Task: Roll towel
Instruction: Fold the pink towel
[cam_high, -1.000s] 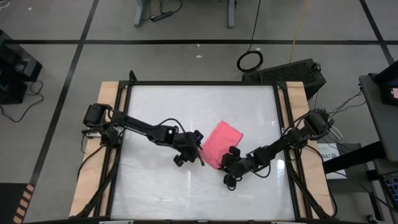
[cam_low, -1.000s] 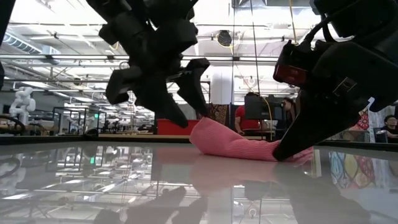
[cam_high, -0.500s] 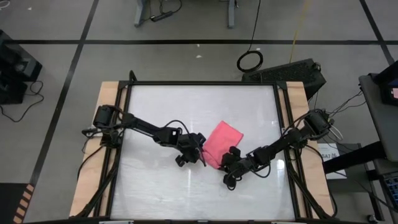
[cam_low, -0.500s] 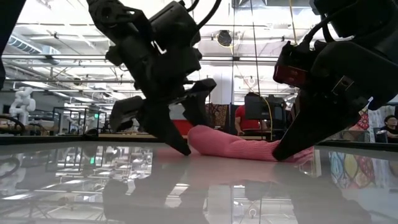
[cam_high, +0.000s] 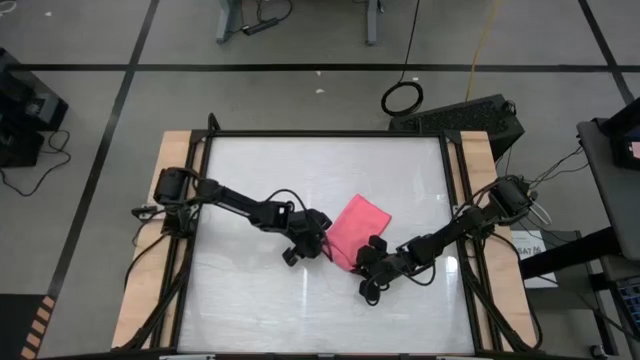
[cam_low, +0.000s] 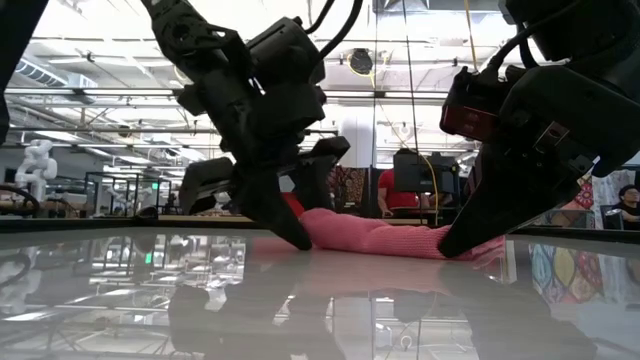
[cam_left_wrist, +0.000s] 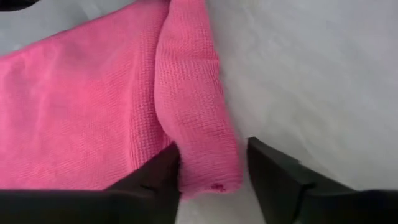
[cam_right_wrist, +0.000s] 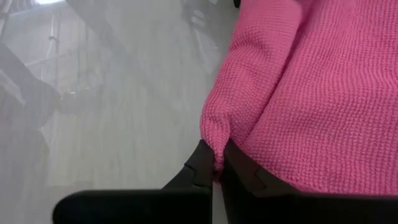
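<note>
L tool has dropped onto towel fold, fingers wide astride it; R tool pinches near corner mid-bench, roll can start.

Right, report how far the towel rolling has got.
Done: the small bright pink knitted towel has a rolled fold along its near edge. In hand: the right tool is shut on one end of that fold; the left tool straddles the other end, open. Left: most of the cloth lies flat, to be rolled.
</note>
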